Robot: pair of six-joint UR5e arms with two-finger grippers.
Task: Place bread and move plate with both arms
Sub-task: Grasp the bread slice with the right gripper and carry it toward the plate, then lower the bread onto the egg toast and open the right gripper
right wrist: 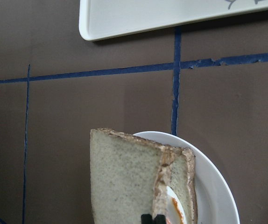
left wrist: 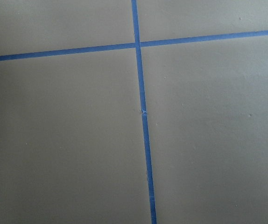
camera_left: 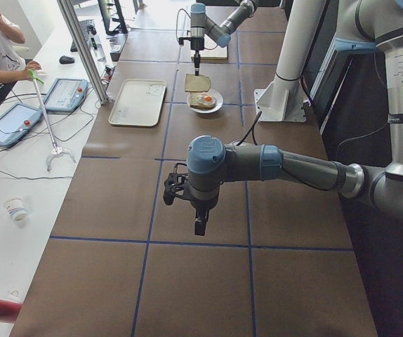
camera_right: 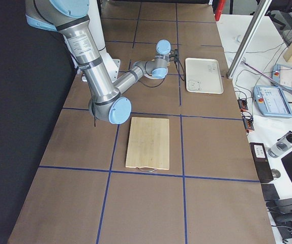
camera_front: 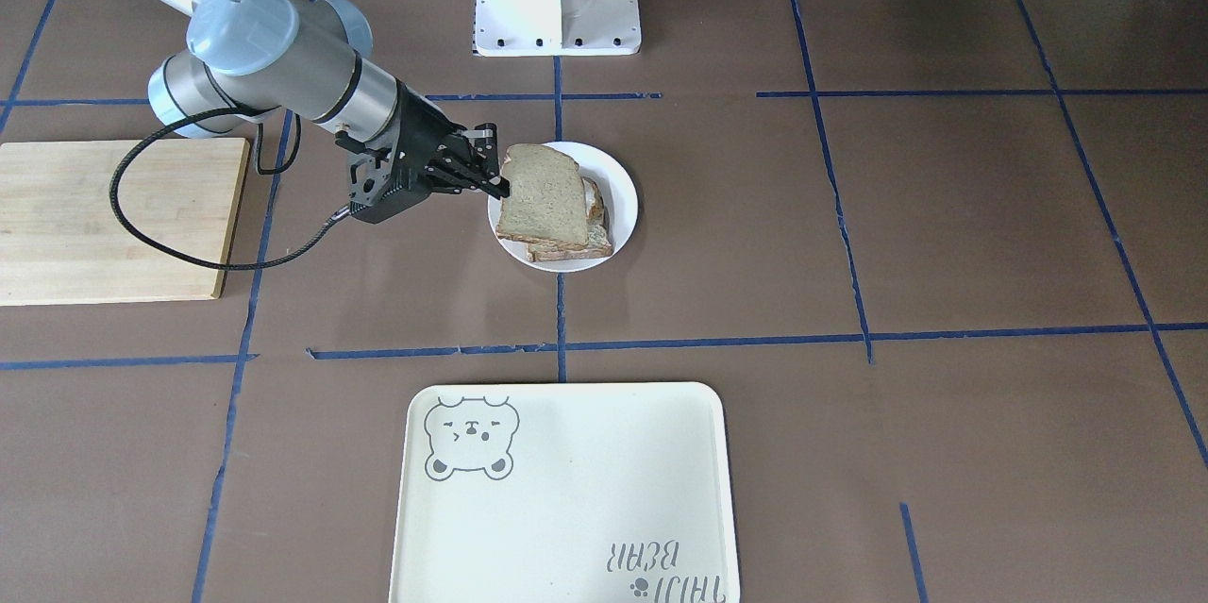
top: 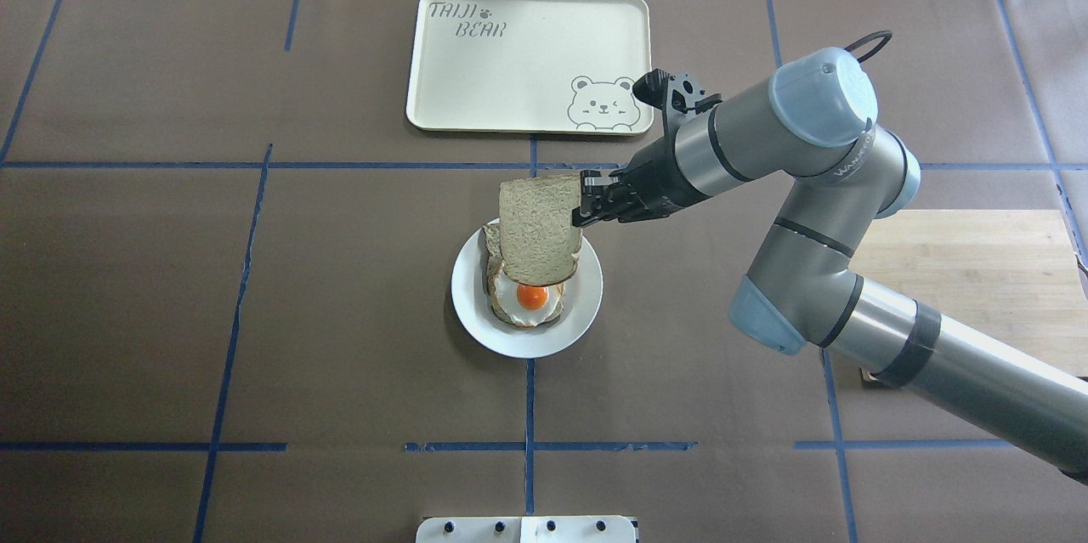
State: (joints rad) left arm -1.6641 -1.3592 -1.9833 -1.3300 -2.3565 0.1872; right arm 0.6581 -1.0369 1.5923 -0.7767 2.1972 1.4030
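While the right jaws pinched the bread [top: 537,229], tilted just over the egg slice [top: 531,298] on the plate [top: 588,305], placing seemed unfinished, wanting a level lowering and release next; whether the left jaws were spread I couldn't tell.

Bear-printed cream tray [top: 527,59], wooden cutting board [camera_front: 113,216], egg-topped slice [top: 531,298]

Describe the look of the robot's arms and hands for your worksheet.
The right arm and left arm are silver-grey tubes with light blue joint caps and black bands. The right hand and left hand are black. A black cable loops by the right wrist.
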